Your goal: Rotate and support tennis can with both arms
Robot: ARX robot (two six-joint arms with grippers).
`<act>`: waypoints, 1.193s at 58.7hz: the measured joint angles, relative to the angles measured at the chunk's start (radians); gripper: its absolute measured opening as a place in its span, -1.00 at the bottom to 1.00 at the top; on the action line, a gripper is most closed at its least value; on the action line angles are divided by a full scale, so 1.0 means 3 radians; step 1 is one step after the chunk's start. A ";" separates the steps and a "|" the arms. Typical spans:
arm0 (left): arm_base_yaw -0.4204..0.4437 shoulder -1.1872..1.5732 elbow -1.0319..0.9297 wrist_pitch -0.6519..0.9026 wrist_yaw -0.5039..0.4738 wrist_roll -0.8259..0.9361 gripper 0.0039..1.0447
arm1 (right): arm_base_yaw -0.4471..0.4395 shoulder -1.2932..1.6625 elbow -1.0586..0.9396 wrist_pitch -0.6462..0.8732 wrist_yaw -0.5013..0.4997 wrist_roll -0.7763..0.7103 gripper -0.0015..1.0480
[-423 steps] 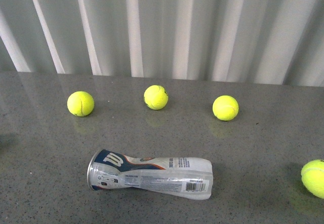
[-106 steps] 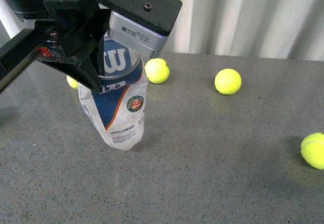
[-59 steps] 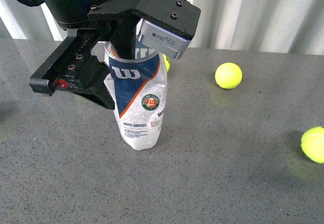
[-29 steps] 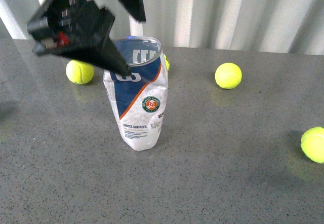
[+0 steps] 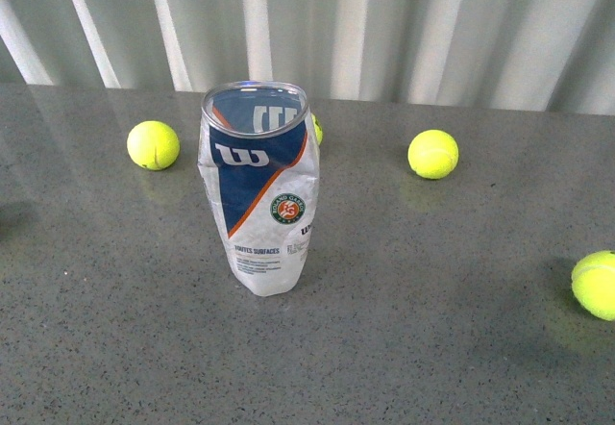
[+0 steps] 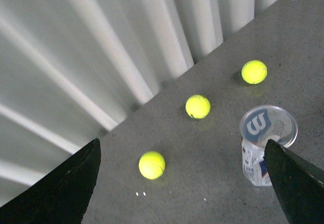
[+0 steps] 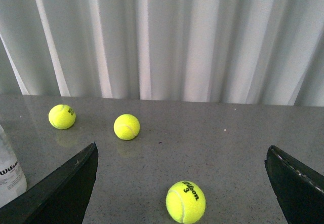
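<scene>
White curtains hang behind a grey speckled table [image 5: 461, 348]. Going left to right in the front view, a yellow ball [image 5: 153, 144] sits at about ten o'clock from the tennis can [image 5: 258, 189]. The can stands upright near the middle of the table, open mouth up, dented sides, touching nothing. A second ball [image 5: 315, 131] peeks out just behind its rim. Another ball [image 5: 432, 153] lies at two o'clock from the can, and one more [image 5: 596, 285] sits far off at four o'clock, by the edge. No arm shows in the front view. The left gripper [image 6: 187, 183] has its jaws wide apart, up high, holding nothing, with the can below it. The right gripper [image 7: 182, 183] is also spread apart and holds nothing, with the can at its side. I think the turning-up step is done. Next, both arms only need to stay clear of the can, since it looks easy to tip.
</scene>
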 joint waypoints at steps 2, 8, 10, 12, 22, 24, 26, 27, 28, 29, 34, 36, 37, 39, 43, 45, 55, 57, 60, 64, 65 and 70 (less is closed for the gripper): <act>0.0214 -0.0125 -0.0170 0.0025 0.0053 -0.0122 0.87 | -0.0001 0.0000 0.0000 0.0000 0.0000 0.0000 0.86; 0.0707 -0.0294 -0.0456 0.0109 0.0254 -0.0450 0.87 | -0.0001 0.0000 0.0000 0.0000 0.0000 0.0000 0.86; 0.0767 -0.0361 -0.0594 0.0373 0.0080 -0.0647 0.80 | -0.0001 0.0000 0.0000 0.0000 0.0000 0.0000 0.86; 0.0839 -0.0493 -0.0855 0.0866 -0.0254 -0.0988 0.66 | 0.0000 0.0000 0.0000 0.0000 0.0000 0.0000 0.86; 0.0787 -0.0979 -0.1692 0.1887 -0.0752 -0.1790 0.11 | 0.0000 0.0000 0.0000 0.0000 0.0000 0.0000 0.86; 0.0729 -0.1054 -0.1799 0.1926 -0.0790 -0.1846 0.01 | -0.0001 0.0000 0.0000 0.0000 0.0000 0.0000 0.86; 0.0647 -0.1142 -0.1926 0.1961 -0.0841 -0.1897 -0.13 | -0.0001 0.0000 0.0000 0.0000 0.0000 0.0000 0.86; 0.0629 -0.1160 -0.1957 0.1966 -0.0853 -0.1907 -0.16 | 0.0000 0.0000 0.0000 0.0000 0.0000 0.0000 0.86; 0.0590 -0.1191 -0.2015 0.1977 -0.0882 -0.1921 -0.23 | 0.0000 0.0000 0.0000 0.0000 0.0000 0.0000 0.86; 0.0551 -0.1221 -0.2071 0.1986 -0.0905 -0.1940 -0.30 | 0.0000 0.0000 0.0000 0.0000 0.0000 0.0000 0.86; 0.0426 -0.1345 -0.2279 0.2014 -0.1026 -0.1968 -0.57 | -0.0001 0.0000 0.0000 0.0000 0.0001 0.0000 0.86; 0.0384 -0.1401 -0.2341 0.2018 -0.1074 -0.1975 -0.68 | -0.0001 0.0000 0.0000 0.0000 0.0000 0.0000 0.86; 0.0359 -0.1438 -0.2378 0.2022 -0.1102 -0.1980 -0.74 | -0.0001 0.0000 0.0000 0.0000 0.0000 0.0000 0.86; 0.0322 -0.1493 -0.2430 0.2033 -0.1143 -0.1986 -0.85 | 0.0000 0.0000 0.0000 0.0000 0.0000 0.0000 0.86; 0.0240 -0.1609 -0.2543 0.2042 -0.1240 -0.2012 -0.93 | -0.0001 0.0000 0.0000 0.0000 0.0000 0.0000 0.86; 0.0207 -0.1656 -0.2590 0.2043 -0.1259 -0.2014 -0.93 | 0.0000 0.0000 0.0000 0.0000 0.0000 0.0000 0.86; 0.0038 -0.1896 -0.2811 0.2033 -0.1409 -0.2023 -0.93 | -0.0001 0.0000 0.0000 0.0000 0.0000 0.0000 0.86; 0.0006 -0.1952 -0.2850 0.2023 -0.1439 -0.2024 -0.93 | -0.0001 0.0000 0.0000 0.0000 0.0000 0.0000 0.86; -0.0055 -0.2023 -0.2895 0.1999 -0.1520 -0.2024 -0.93 | -0.0001 0.0000 0.0000 0.0000 0.0000 0.0000 0.86; -0.0237 -0.2112 -0.2948 0.1958 -0.1783 -0.2027 -0.93 | -0.0001 0.0000 0.0000 0.0000 0.0000 0.0000 0.86; -0.0278 -0.2138 -0.2963 0.1947 -0.1803 -0.2028 -0.93 | 0.0000 0.0000 0.0000 0.0000 0.0000 0.0000 0.86; -0.0367 -0.2256 -0.3026 0.1900 -0.1813 -0.2029 -0.93 | -0.0001 0.0000 0.0000 0.0000 0.0000 -0.0001 0.86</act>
